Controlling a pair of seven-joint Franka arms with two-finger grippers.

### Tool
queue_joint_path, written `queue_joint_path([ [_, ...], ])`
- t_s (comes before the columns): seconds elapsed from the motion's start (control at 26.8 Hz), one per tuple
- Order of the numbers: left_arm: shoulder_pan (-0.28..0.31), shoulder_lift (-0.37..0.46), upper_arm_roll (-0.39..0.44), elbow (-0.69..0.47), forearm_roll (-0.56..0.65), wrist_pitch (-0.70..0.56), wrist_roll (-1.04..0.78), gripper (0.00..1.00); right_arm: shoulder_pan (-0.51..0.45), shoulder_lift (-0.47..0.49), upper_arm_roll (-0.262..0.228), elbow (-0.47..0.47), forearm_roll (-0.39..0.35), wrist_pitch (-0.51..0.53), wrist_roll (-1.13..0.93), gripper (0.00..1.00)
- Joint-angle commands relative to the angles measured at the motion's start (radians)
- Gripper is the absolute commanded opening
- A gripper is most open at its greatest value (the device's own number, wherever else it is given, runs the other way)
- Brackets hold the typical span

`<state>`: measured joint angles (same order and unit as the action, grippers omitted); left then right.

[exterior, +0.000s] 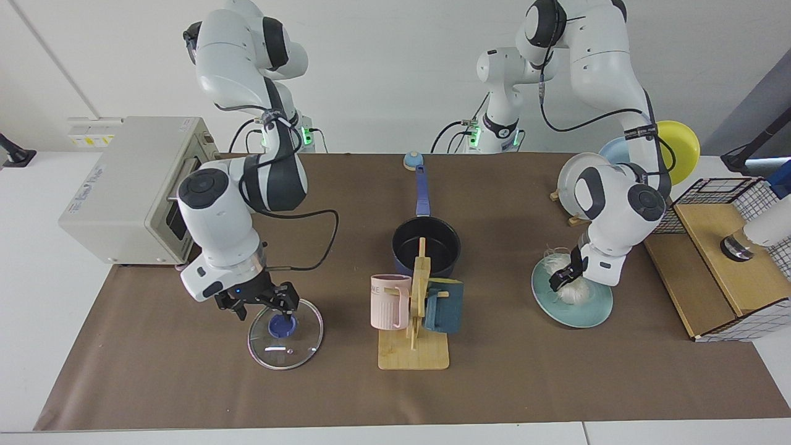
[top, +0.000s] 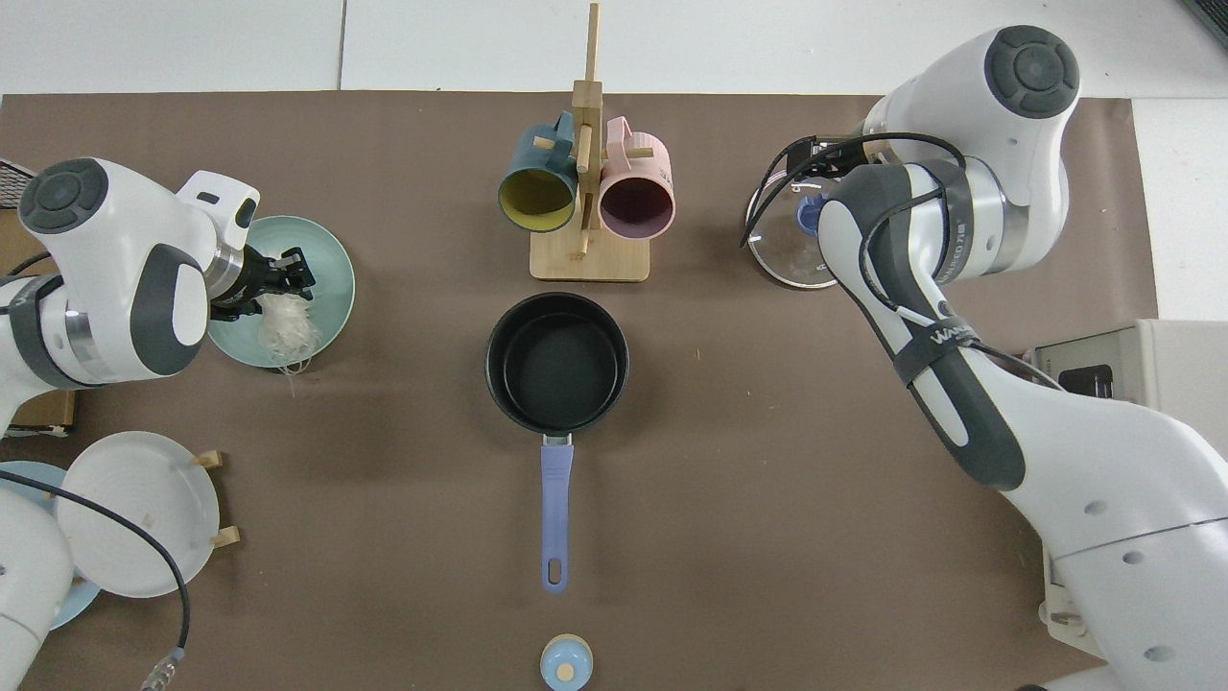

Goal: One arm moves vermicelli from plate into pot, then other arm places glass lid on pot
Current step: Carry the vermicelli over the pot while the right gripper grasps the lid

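the left gripper (exterior: 561, 281) is down on the pale teal plate (exterior: 584, 312) at the worktop's (exterior: 185, 383) side, its jaws narrowed into the vermicelli (exterior: 571, 290), which sits heaped on the plate with a few strands trailing over the rim in the top view; whether the jaws are fully clamped on the strands cannot be told. the right gripper (exterior: 264, 304) hangs just over the blue knob of the glass lid (exterior: 285, 334), jaws apart but not yet around the knob, and the lid lies flat on the worktop. the pot (top: 557, 362) stands empty mid-worktop, behind the wooden mug rack (exterior: 415, 346) in the facing view.
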<state>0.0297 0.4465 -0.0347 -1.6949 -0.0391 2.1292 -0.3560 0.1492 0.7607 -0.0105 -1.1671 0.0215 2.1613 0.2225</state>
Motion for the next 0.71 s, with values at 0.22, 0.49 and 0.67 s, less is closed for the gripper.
queue_joint_path([
  [0.22, -0.01, -0.196, -0.089, 0.029, -0.06, -0.23, -0.181, 0.0, -0.01, 0.016, 0.012, -0.06, -0.003, 0.098, -0.002, 1.0],
  [0.49, -0.011, -0.226, -0.283, -0.002, -0.08, -0.209, -0.357, 0.0, -0.017, 0.005, 0.012, -0.123, 0.0, 0.111, -0.054, 1.0],
  [0.67, -0.011, -0.226, -0.364, -0.054, -0.137, -0.12, -0.443, 0.0, -0.02, -0.007, 0.012, -0.121, 0.0, 0.048, -0.054, 1.0],
])
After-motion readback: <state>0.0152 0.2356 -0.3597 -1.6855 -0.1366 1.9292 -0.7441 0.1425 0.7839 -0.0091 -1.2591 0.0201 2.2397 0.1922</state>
